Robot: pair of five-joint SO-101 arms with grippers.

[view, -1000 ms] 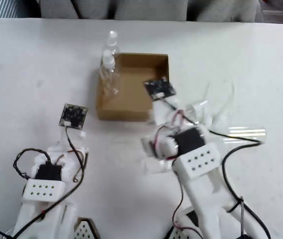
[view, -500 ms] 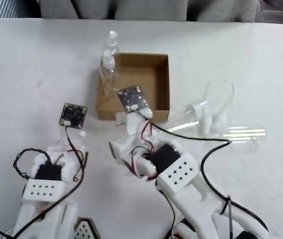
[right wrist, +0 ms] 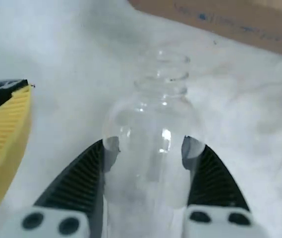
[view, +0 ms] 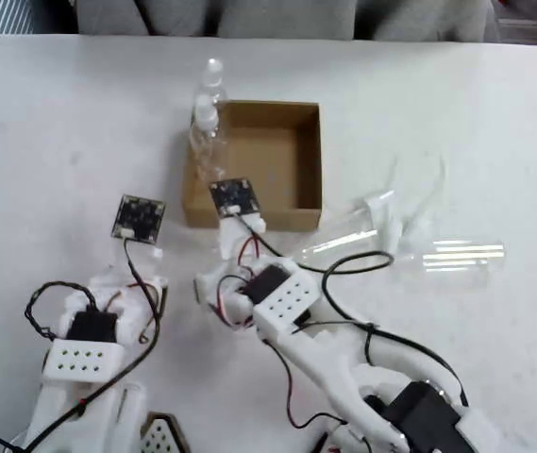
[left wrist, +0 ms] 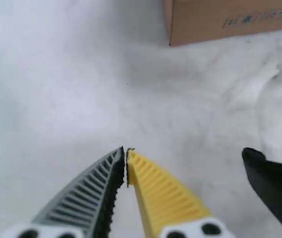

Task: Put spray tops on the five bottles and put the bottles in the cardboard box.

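On the white surface [view: 60, 123], the left claw [left wrist: 126, 151] rests pinched tight on nothing, near a corner of the cardboard box [view: 273, 156]. Beside it, the right claw [right wrist: 148, 143] grips a topless bottle [right wrist: 150, 111] by its body, with the neck pointing toward the box's near wall. Two white-topped bottles [view: 209, 142] stand at the box's far left corner; whether they are inside it is unclear. Right of the box, more clear bottles [view: 344, 245] lie on their sides.
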